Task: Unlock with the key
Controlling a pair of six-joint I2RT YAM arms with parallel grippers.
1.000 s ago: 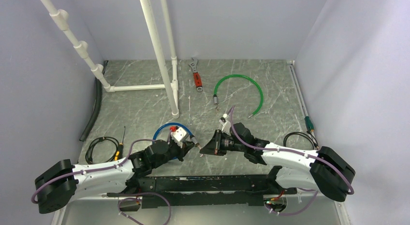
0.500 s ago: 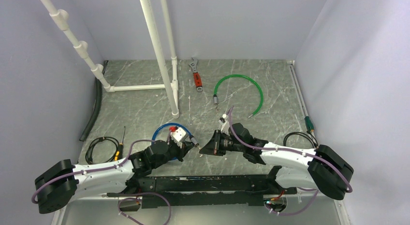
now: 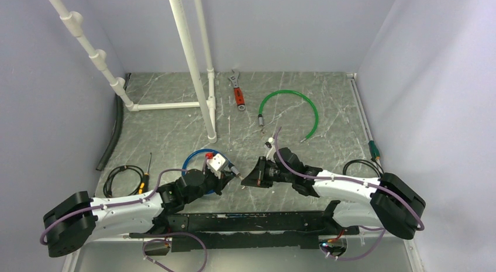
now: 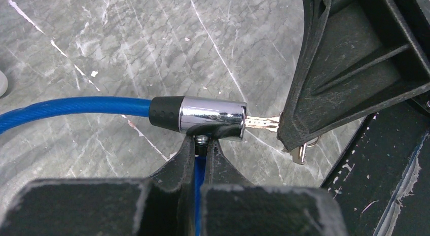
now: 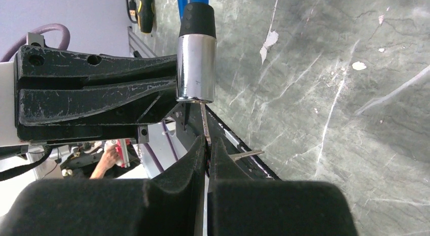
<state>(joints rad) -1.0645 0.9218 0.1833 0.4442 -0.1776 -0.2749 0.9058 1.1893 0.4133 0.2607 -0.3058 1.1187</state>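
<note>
The blue cable ends in a silver cylindrical lock, which also shows in the right wrist view. My left gripper is shut on the cable's other end where it plugs into the side of the lock, and holds the lock just above the table. My right gripper is shut on the small key. The key's blade enters the end face of the lock. A second key hangs below on the ring. From above the two grippers meet tip to tip, left and right.
An open green cable and a red-handled wrench lie at the back. A white pipe frame stands back left. A black cable coil and screwdriver lie left. Another black cable lies right.
The right gripper has edged slightly left toward the lock with the key. The left gripper keeps its hold, and the blue loop has shifted a little.
</note>
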